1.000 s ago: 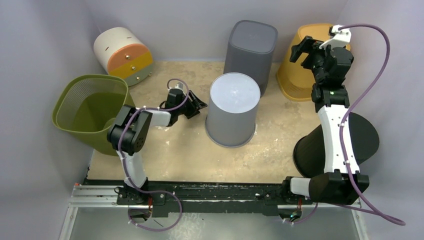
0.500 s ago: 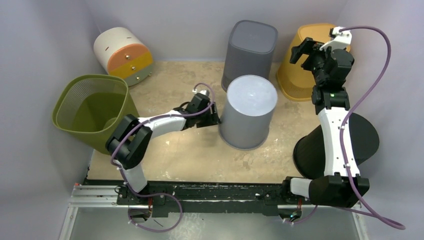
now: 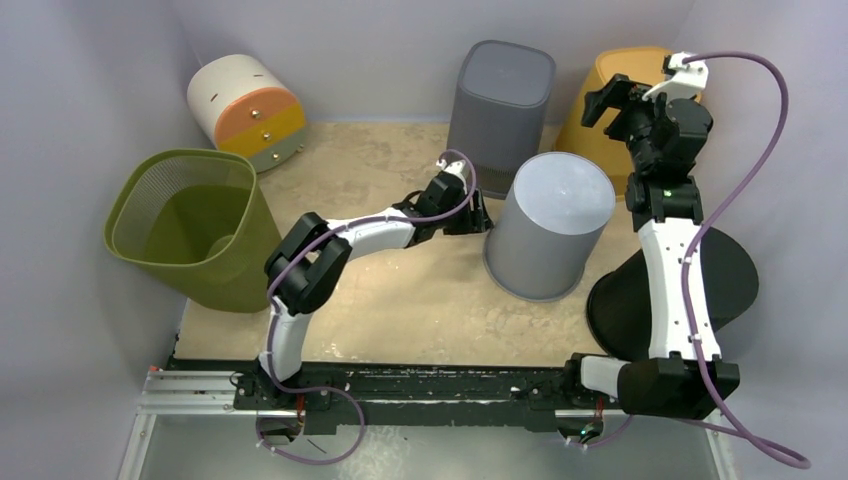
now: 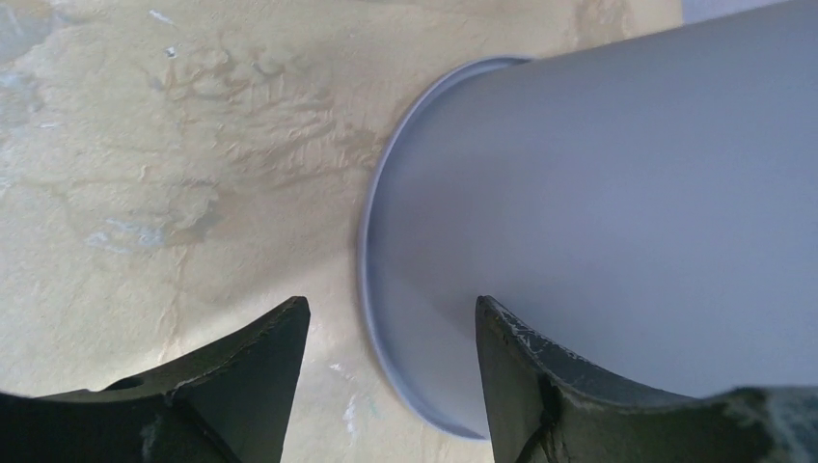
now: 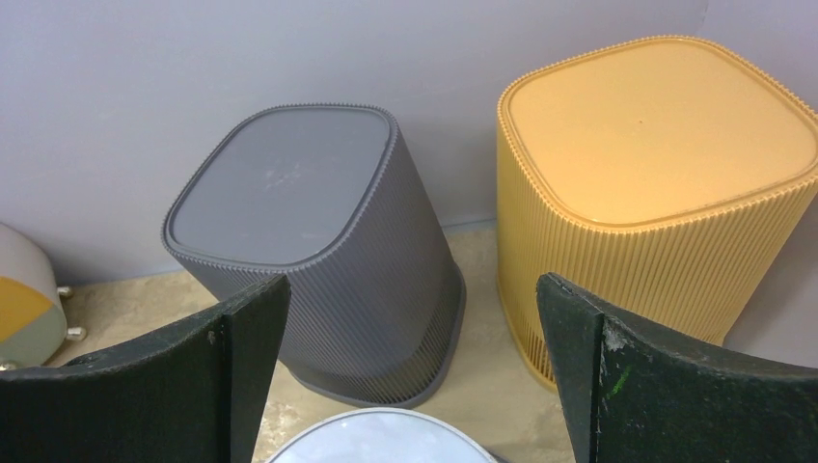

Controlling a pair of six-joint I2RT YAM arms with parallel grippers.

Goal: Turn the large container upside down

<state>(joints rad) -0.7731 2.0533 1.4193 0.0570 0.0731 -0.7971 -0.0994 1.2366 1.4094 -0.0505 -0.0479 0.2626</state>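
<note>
While the grey bin [image 3: 548, 225] stands mouth-down at centre right of the surface [image 3: 400, 300], we see the left pincer [image 4: 391, 309] part-open and empty at its bottom rim, pushing it to the right; right pincer [image 5: 413, 285] wide open, empty, upper right.

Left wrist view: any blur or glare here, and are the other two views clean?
Left wrist: table texture sharp, the pale bin evenly shaded without glare, the near fingers dark. Right wrist: ribbing on the dark bin and orange bin crisp. Top external: even light, soft shadows, a faint sheen on the pale bin's base.
</note>
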